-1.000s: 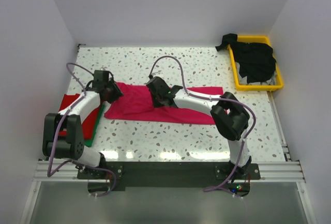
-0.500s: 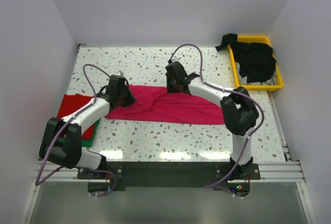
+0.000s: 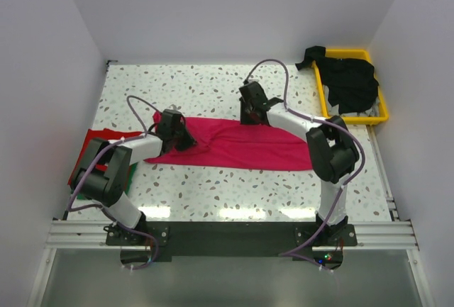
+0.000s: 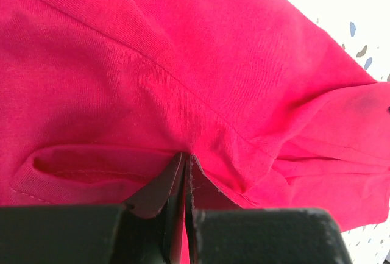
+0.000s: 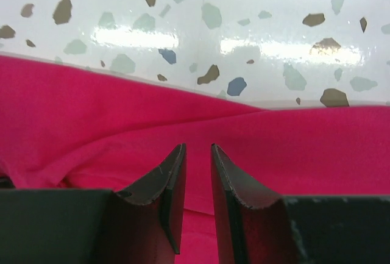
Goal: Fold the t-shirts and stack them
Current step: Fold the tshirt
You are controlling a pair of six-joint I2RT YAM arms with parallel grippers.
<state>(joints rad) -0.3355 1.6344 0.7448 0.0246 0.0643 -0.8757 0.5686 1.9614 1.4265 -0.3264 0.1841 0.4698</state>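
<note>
**A:** Magenta shirt (image 3: 234,147), item 1: a long creased band across the middle of the table (image 3: 213,87).

**B:** Held by?

**A:** Left fingers (image 3: 177,135), at its left end. They are closed to a slit with cloth puckering into the tips, and appear to pinch a fold. Right fingers (image 3: 248,110), at its far edge, have a thin gap between them. Whether they nip cloth, cannot tell.

**B:** Changes over the last 1 s?

**A:** Both pairs have shifted rightward, and the right pair has gone out to the far edge. Judged: the lengthwise fold is being set, with crosswise folds not yet done.

**B:** Other stock?

**A:** Red shirt (image 3: 99,139), at the table's left edge. Black shirts (image 3: 351,84), heaped unfolded in the yellow tray (image 3: 352,119), far right.
</note>
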